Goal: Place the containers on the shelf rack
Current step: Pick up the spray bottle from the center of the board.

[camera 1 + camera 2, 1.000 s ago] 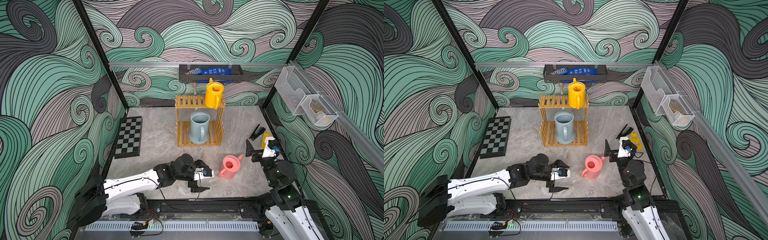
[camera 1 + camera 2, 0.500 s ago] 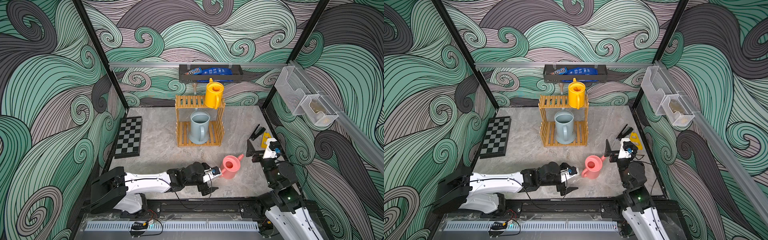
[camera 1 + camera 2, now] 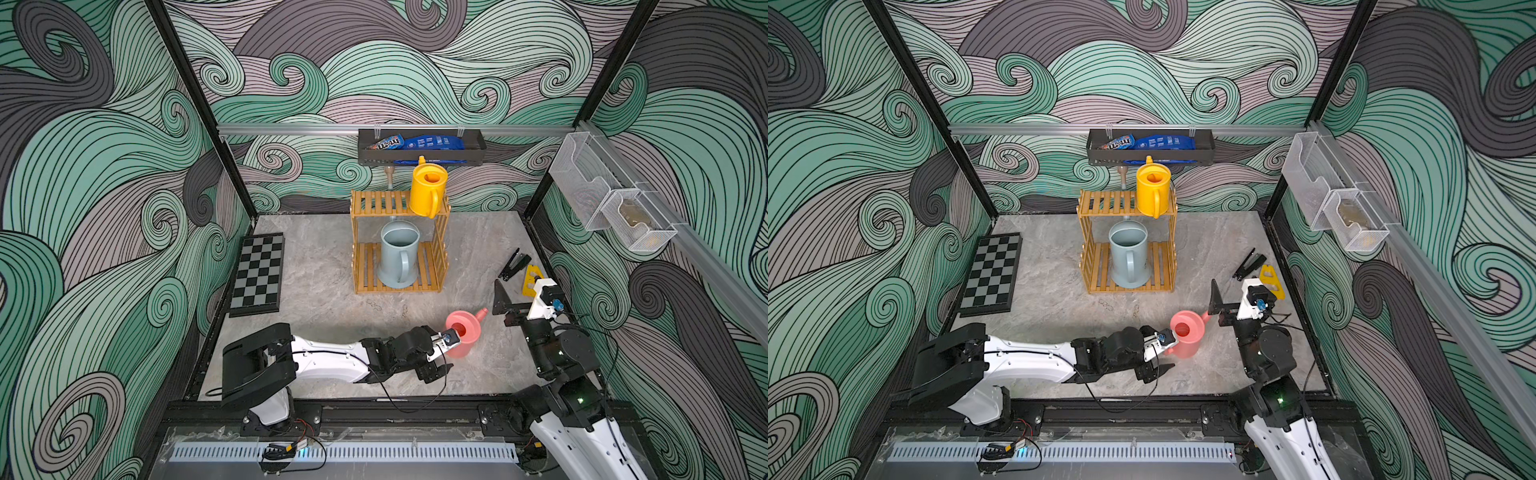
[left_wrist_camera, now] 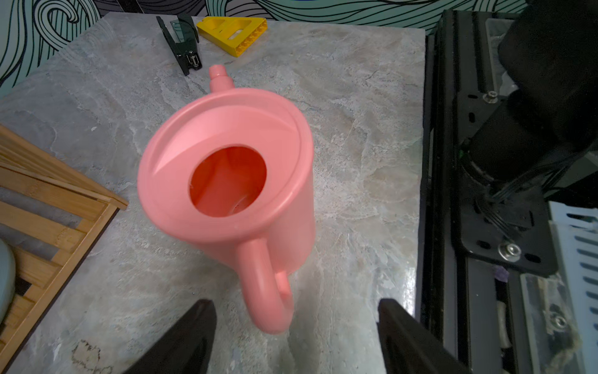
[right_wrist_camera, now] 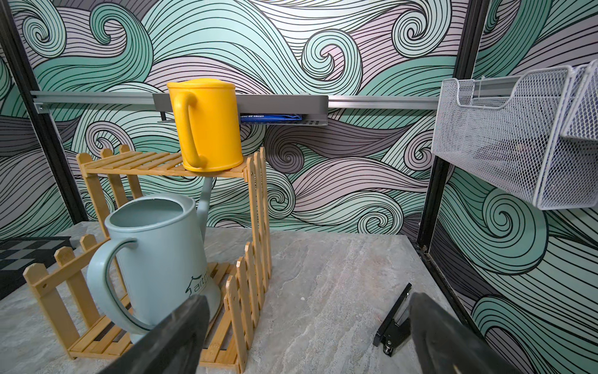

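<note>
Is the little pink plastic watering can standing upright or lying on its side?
Upright. The small pink plastic watering can stands on its base on the grey marbled tabletop, its round top opening facing up.

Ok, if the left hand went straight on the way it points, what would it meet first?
The handle of the pink watering can, just ahead of the left hand, between its open fingers; seemingly untouched.
</note>
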`<state>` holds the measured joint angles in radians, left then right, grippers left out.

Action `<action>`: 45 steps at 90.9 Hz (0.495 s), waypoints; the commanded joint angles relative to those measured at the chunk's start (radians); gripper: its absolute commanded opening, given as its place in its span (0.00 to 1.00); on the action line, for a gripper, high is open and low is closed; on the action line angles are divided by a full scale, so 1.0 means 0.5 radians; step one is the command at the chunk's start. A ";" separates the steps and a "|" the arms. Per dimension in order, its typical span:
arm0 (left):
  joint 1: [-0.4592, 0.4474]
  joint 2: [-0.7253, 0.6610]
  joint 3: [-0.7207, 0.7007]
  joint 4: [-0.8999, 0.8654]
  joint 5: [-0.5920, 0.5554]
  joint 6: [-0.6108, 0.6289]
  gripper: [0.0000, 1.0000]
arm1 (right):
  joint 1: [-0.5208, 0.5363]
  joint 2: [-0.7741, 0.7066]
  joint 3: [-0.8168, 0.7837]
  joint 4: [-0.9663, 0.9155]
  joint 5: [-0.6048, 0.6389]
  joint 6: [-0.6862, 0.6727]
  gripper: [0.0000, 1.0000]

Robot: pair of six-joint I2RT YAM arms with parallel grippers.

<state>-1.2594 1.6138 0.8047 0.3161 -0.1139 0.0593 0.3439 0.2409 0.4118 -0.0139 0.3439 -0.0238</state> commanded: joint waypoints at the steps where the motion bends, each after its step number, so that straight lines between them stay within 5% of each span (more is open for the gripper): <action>1: -0.014 0.042 0.104 0.083 -0.168 -0.033 0.71 | 0.027 -0.029 -0.020 0.058 0.042 -0.023 0.99; 45: -0.015 0.146 0.147 0.064 -0.288 -0.138 0.53 | 0.060 -0.070 -0.024 0.067 0.078 -0.034 0.99</action>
<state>-1.2640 1.6646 0.8352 0.3359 -0.2379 0.0055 0.3622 0.2226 0.4114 -0.0097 0.3672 -0.0246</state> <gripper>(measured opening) 0.548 0.992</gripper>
